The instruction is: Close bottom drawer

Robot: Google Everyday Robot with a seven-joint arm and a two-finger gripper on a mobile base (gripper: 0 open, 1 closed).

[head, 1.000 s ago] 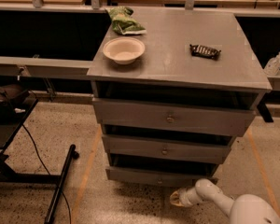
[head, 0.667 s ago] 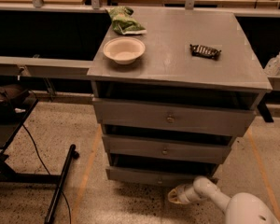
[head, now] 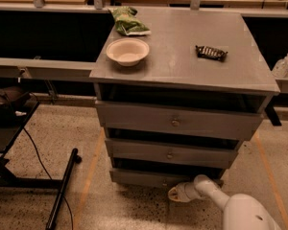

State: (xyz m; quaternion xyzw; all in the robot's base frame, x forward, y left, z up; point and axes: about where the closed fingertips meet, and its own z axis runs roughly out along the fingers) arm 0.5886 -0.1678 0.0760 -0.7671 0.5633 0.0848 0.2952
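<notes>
— Drawer check: where's our bottom drawer [head: 144, 177] vs the gripper [head: 179, 193]?

— Lowest of the three fronts on the grey cabinet [head: 182, 121], just off the floor [head: 125, 210]. We see a dark gap above it, so we judge it partly out. Gripper sits low at that front, right of centre, just beside it or touching; we can't tell which. Jaws apart or together: we can't tell either.

— Axis?

— Front runs left-right across our view. Drawer lies straight beyond the gripper, away from the cam, so we reckon the push goes into the cabinet, square to the front. Arm [head: 230, 207] comes in from lower right, so an off-centre shove may skew the drawer.

— Only one arm, so no choice there. Surface and room?

— Speckled floor w/ orange tape lines. Cabinet's tabletop carries a bowl [head: 127, 51], a green bag [head: 128, 22] and a dark wrapped bar [head: 211, 52], none near our work. Black stand [head: 62, 188] and cable [head: 36, 152] on the floor, well apart to the left; clear bottle [head: 281, 66] on the ledge at right.
</notes>
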